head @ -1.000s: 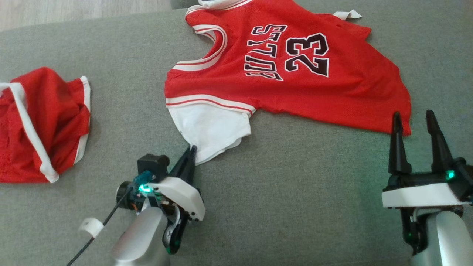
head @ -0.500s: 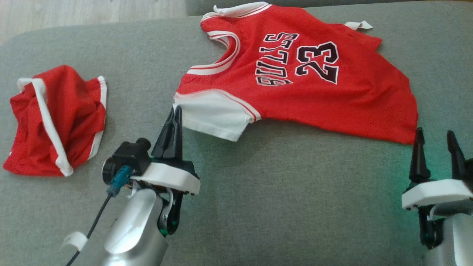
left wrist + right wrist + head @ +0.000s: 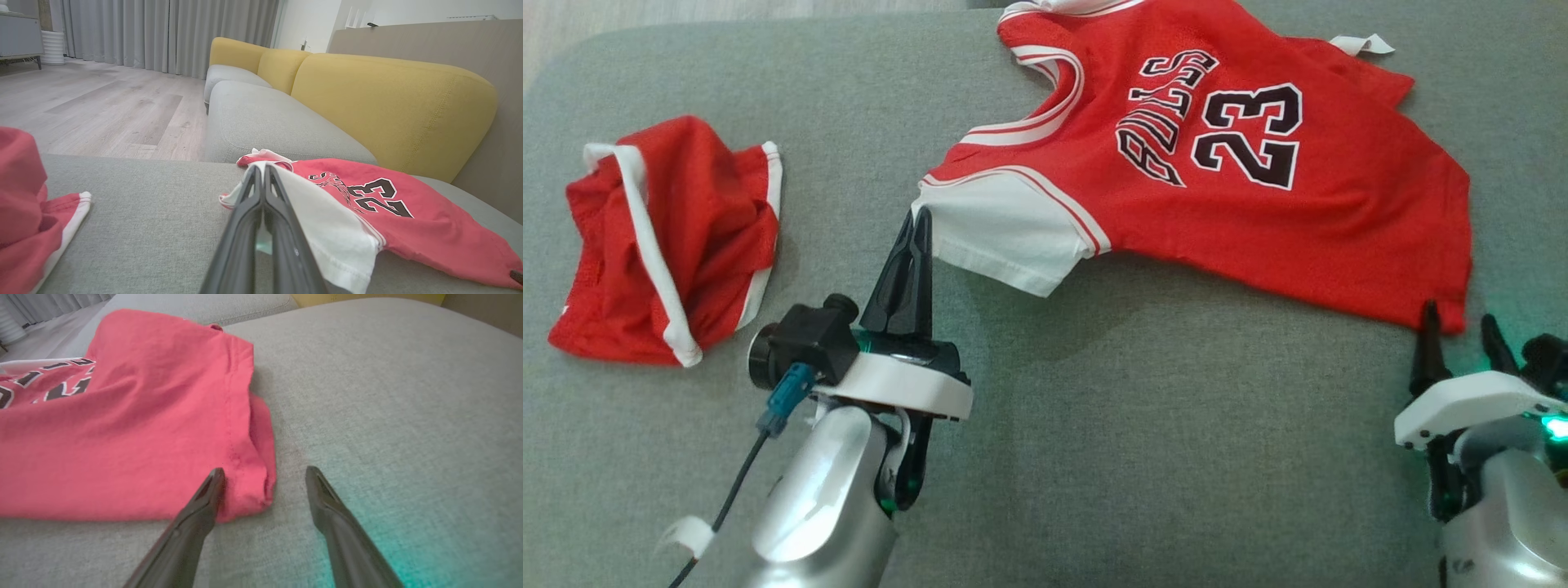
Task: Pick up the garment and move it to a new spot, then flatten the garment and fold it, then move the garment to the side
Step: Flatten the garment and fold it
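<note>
Jaws of left gripper [image 3: 918, 219] clamping jersey sleeve [image 3: 1005, 233], right gripper's [image 3: 1458, 314] parted

Your left tool [image 3: 920, 217] has black tapered fingers [image 3: 905, 273] on a white plastic mount [image 3: 907, 398], beside a black camera block [image 3: 805, 351] with teal plug [image 3: 783, 398] and dark cable [image 3: 731, 498]. Your right tool [image 3: 1457, 317] matches, glowing green, on a silver forearm [image 3: 1503, 527].

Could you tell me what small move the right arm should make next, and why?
Probably ease the right gripper slightly forward and close on the jersey's hem corner: its jaws stand open with that corner just between their tips, and the left gripper is shut on the white sleeve.
</note>
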{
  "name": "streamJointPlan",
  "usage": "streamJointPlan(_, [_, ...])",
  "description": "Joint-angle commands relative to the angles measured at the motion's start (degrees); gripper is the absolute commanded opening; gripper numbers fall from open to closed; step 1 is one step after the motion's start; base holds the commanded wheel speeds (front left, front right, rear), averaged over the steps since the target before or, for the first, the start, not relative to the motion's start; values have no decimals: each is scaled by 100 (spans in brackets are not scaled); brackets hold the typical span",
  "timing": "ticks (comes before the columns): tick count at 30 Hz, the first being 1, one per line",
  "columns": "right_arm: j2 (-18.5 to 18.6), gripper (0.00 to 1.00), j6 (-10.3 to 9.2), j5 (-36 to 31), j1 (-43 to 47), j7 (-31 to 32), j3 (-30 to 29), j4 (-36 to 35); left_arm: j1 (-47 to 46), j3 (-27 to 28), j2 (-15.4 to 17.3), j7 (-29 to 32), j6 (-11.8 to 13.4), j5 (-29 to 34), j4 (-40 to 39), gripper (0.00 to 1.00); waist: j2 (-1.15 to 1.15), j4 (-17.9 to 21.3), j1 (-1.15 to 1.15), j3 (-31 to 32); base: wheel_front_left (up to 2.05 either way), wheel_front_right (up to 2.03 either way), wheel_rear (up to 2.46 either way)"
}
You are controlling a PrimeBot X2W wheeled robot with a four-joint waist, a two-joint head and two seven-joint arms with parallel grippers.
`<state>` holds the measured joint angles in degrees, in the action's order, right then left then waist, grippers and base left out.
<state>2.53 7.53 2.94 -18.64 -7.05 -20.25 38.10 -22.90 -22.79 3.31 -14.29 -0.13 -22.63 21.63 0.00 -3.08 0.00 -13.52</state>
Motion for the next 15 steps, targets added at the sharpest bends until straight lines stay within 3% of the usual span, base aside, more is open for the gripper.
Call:
streamJointPlan(1, [35,100,-4,-66,-166,-55,105,11,-47,167,64,-70,-33,51,-227,0,0,-16,0,-7,0,0,0])
streamJointPlan(4, [35,98,-4,-34,-298,-68,129,469,-39,189,49,-70,-46,74,-223,0,0,-32,0,3,0,0,0])
streamJointPlan(5, [35,79,-4,-27,-328,-85,158,558,-36,199,46,-70,-45,78,-218,0,0,-28,0,12,0,0,0])
streamJointPlan(7, [35,0,-4,-24,-381,-121,212,729,-31,217,42,-70,-45,88,-194,0,0,-19,0,47,0,0,0])
streamJointPlan(15, [34,0,-4,197,-516,-341,581,906,30,319,30,-71,-42,97,-123,0,0,45,0,287,0,0,0])
